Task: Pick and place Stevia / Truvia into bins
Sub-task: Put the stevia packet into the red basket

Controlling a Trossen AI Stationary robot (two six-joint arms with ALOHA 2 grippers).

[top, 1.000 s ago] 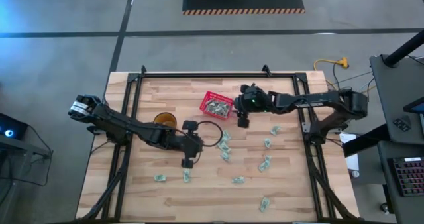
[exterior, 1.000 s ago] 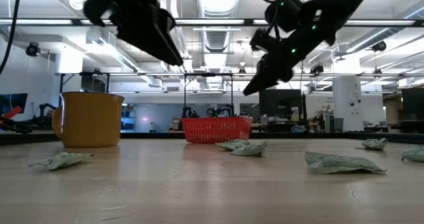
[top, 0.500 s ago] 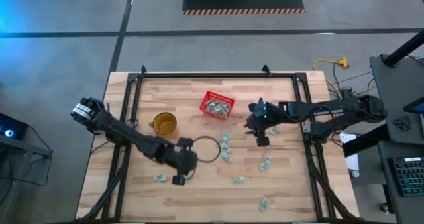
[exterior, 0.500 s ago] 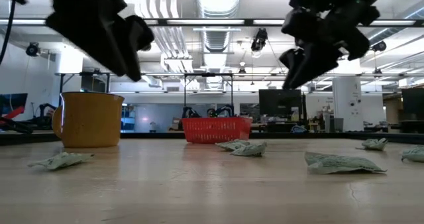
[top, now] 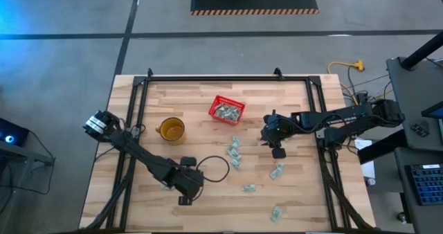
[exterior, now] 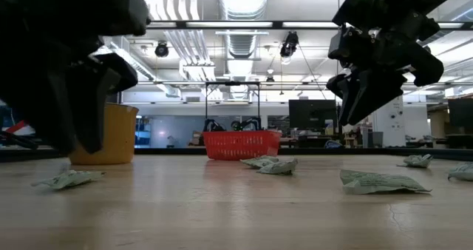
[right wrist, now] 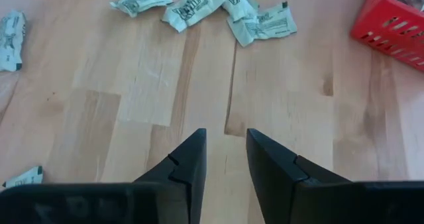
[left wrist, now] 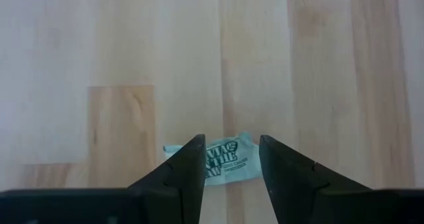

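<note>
below, a pale green-and-white paper sachet point(left wrist: 213, 160) lies flat on the wooden table point(left wrist: 99, 45), between the left gripper's point(left wrist: 230, 163) parted fingers; thin paper may slide free. right gripper point(right wrist: 226, 159), open, hovers near the red latticed basket point(right wrist: 392, 22).

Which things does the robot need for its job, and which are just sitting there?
Needed: the sachets scattered on the table, the red basket, the left gripper over one sachet, the right gripper.

Just sitting there: the yellow mug, the black cable loop.
</note>
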